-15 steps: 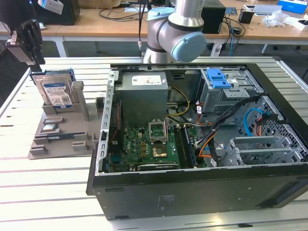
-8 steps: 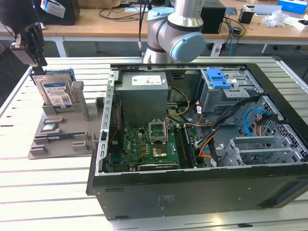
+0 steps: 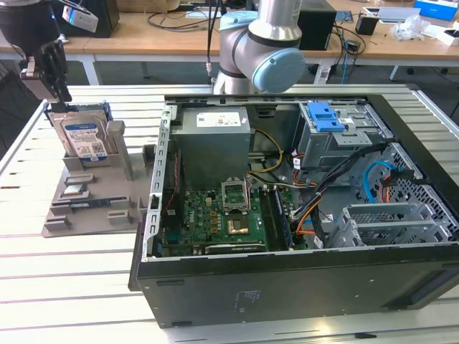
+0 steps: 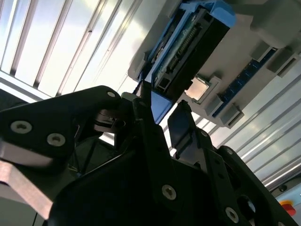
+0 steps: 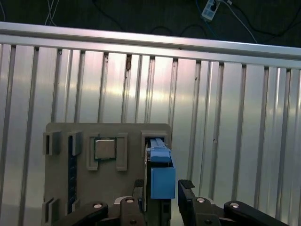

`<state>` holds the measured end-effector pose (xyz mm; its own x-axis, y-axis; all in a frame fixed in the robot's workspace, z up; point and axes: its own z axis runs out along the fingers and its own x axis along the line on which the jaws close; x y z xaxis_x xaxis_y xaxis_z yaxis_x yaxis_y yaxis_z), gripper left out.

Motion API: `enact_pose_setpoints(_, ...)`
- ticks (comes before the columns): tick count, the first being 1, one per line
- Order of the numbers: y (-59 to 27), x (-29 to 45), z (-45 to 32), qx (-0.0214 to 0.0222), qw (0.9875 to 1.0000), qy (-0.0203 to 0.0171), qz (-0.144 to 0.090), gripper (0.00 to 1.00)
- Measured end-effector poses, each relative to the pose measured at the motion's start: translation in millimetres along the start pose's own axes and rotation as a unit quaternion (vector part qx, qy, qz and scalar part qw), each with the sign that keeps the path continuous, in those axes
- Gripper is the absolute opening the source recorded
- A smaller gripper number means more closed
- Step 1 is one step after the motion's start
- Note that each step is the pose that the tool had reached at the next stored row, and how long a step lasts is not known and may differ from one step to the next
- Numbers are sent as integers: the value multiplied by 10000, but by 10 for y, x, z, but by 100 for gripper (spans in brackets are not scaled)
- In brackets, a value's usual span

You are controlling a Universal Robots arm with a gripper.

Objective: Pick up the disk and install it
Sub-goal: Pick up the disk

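Note:
The disk (image 3: 82,136) stands on edge in a slot of a grey holder (image 3: 93,211) at the exterior view's left, its blue-and-white label facing out and blue rails along its edges. My gripper (image 3: 54,86) hangs right above the disk's top edge. In both wrist views the black fingers (image 5: 185,189) straddle the disk's blue rail (image 5: 162,176), with a thin gap showing on at least one side. The second wrist view shows the disk (image 4: 188,52) end-on with my gripper (image 4: 162,108) open around its blue corner.
An open computer case (image 3: 287,287) fills the exterior view's right, with a motherboard, a grey power-supply box (image 3: 214,136) and a drive cage with a blue latch (image 3: 326,118). A small square chip (image 5: 105,149) sits in the holder beside the disk. The table (image 3: 72,287) is slatted metal.

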<state>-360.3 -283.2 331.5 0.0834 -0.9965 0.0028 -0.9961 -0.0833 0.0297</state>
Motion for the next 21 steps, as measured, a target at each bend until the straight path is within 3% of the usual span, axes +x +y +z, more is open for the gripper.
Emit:
enact_pose_setpoints(14, -4, -10, 268, 0, 10000, 6, 0, 42)
enact_pose_setpoints(16, -7, -10, 362, -2, 10000, 6, 0, 42)
enact_pose_setpoints(18, -7, -10, 364, -1, 10000, 6, 0, 36)
enact_pose_setpoints(21, -7, -10, 364, -1, 10000, 6, 0, 36)
